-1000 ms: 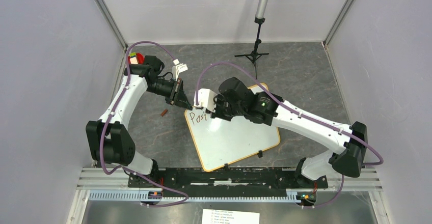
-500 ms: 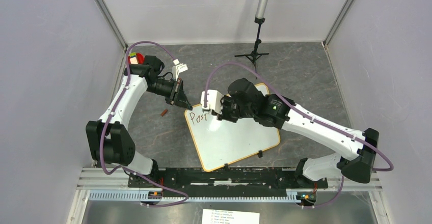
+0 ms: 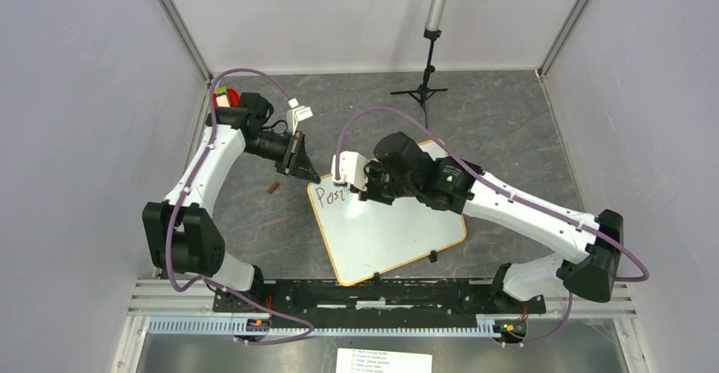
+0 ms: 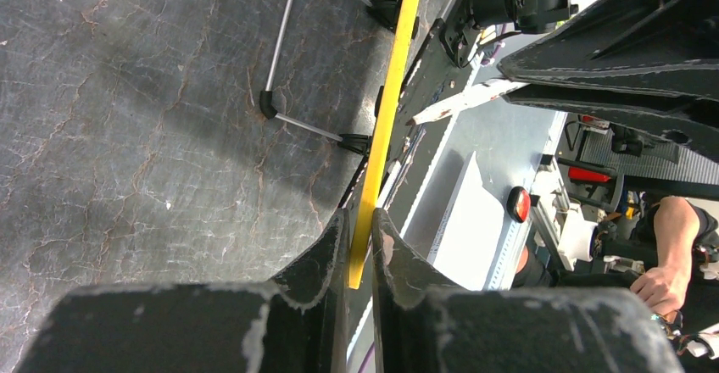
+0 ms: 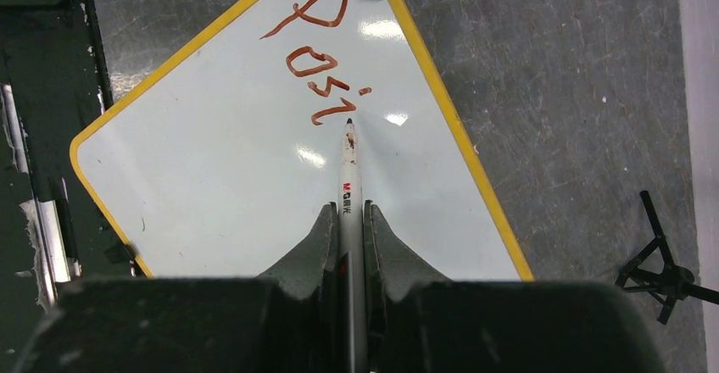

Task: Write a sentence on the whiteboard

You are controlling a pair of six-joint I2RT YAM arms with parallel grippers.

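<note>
Right tool (image 5: 348, 214) clamps the marker (image 5: 348, 165), tip beside the sentence (image 5: 315, 59), reading "Posi", upper centre on the board (image 5: 220, 178); left tool (image 4: 359, 231) pinches the board's rim; judged risk: a slipping pinch lets the board shift, skewing letters.

a lab cell: grey panel walls (image 3: 76, 93), aluminium rail (image 3: 161, 292).
</note>
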